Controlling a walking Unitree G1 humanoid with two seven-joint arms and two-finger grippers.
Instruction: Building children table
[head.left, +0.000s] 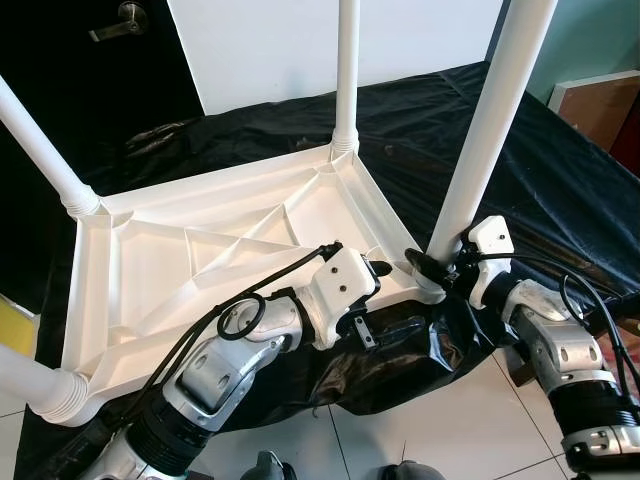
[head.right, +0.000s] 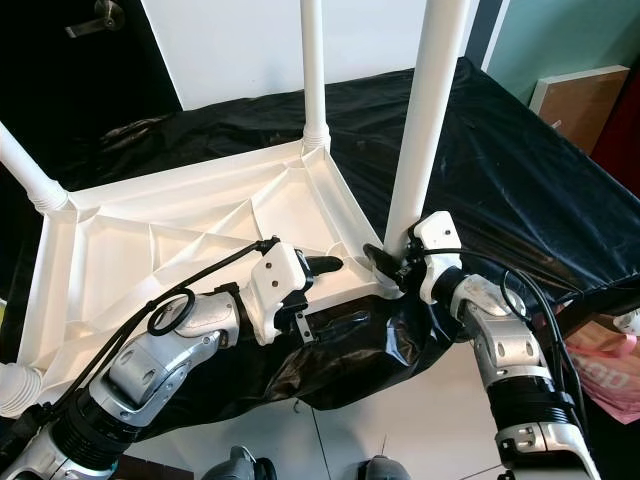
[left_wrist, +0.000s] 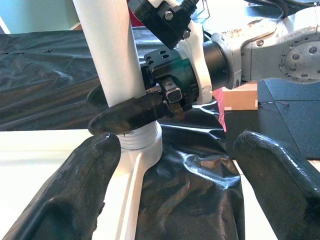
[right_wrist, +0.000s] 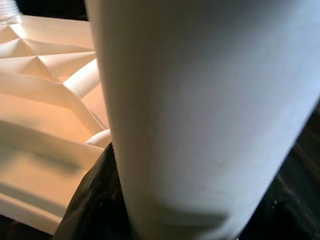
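Table top: white moulded plastic, smooth, faint sheen, ribbed underside up.
Near leg: smooth white plastic tube, threaded at the base.
Sheet: black plastic film, glossy, crinkled.
Right gripper: matt black fingers, rubbery-looking; white plastic housing.
Left gripper: pads black, coarse, dull.
Arms: brushed silver metal.
Floor: pale tiles, slightly shiny.

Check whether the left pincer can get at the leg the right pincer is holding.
Probably yes: the left pincer hangs open beside the near-right leg, the right pincer's finger between them. The right pincer is clamped low at its base, so grab higher up.
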